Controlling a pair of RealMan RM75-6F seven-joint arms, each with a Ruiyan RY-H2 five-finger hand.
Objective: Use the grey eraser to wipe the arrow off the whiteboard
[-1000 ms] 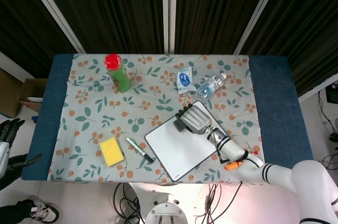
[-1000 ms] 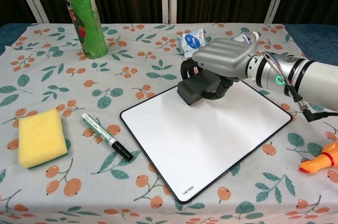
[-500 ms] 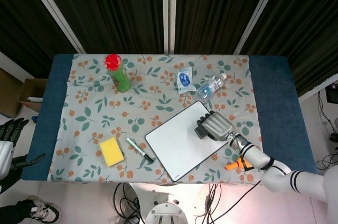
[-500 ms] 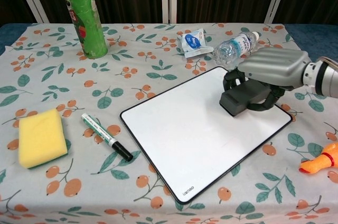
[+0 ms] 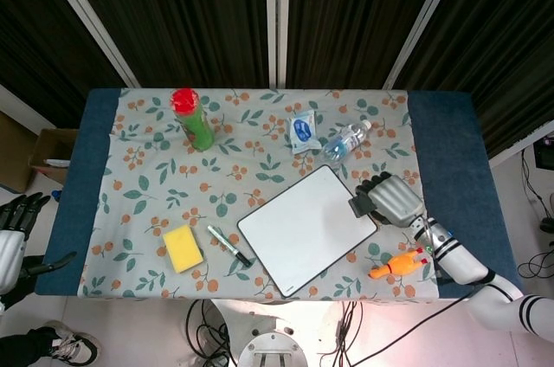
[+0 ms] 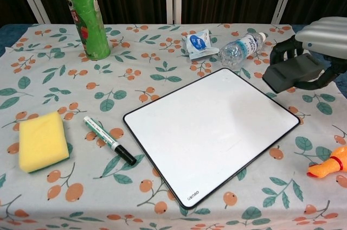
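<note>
The whiteboard (image 5: 307,228) (image 6: 211,132) lies on the flowered cloth with a plain white face; no arrow shows on it. My right hand (image 5: 394,199) (image 6: 325,37) grips the grey eraser (image 5: 361,204) (image 6: 293,72) and holds it above the cloth just past the board's right edge, clear of the board. Off the table's left edge hangs my left hand (image 5: 16,227), raised and with its fingers apart, holding nothing.
A green marker (image 6: 108,140) and a yellow sponge (image 6: 42,140) lie left of the board. A green can with a red lid (image 6: 84,13) stands far left. Behind the board lie a water bottle (image 6: 239,49) and a blue packet (image 6: 199,43). An orange toy chicken (image 6: 328,167) lies at the right.
My right hand carried the eraser from the board's far left corner rightward across its surface, then lifted it off past the right edge. The left hand stayed put.
</note>
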